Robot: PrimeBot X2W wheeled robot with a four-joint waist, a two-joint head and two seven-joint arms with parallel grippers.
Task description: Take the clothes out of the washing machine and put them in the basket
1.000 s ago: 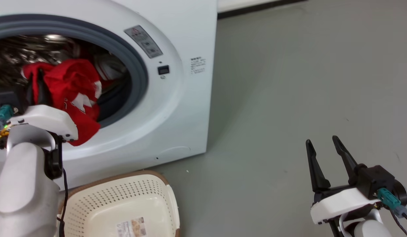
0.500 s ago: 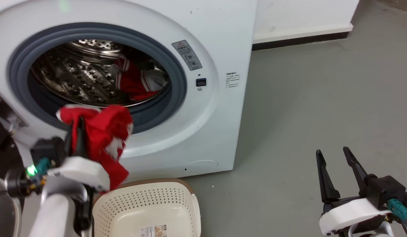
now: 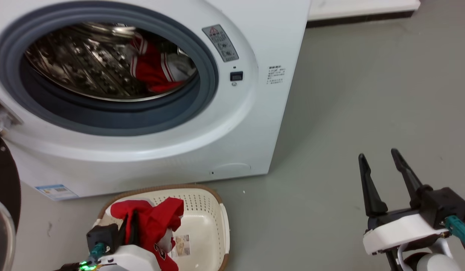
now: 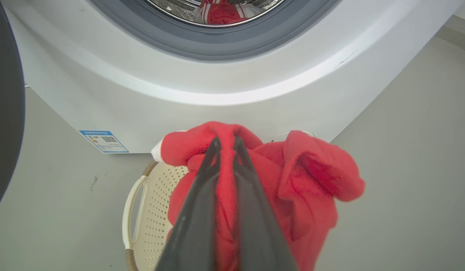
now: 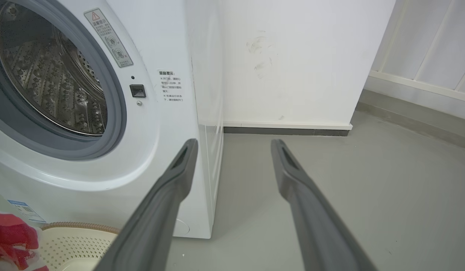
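Observation:
The white washing machine (image 3: 255,124) stands with its porthole uncovered. More of the clothes, a red garment with red-white striped edging (image 3: 153,69) and a white piece, lie at the back right of the steel drum (image 4: 221,9). My left gripper (image 3: 130,222) is shut on a red garment (image 3: 157,222) and holds it over the cream basket (image 3: 210,222) on the floor in front of the machine. Its fingers pinch a fold of the red garment (image 4: 311,177) in the left wrist view. My right gripper (image 3: 378,154) is open and holds nothing, out over the floor to the right.
The machine's dark-framed door (image 3: 3,177) hangs open at the left, close to the basket (image 4: 142,210). Grey floor (image 3: 368,94) stretches right of the machine to a white wall with a dark skirting (image 5: 285,131). The right gripper (image 5: 234,145) points at the machine's right corner.
The head camera has shifted. My left gripper has carried the red garment down from in front of the porthole to over the basket. The right gripper stays open in much the same place.

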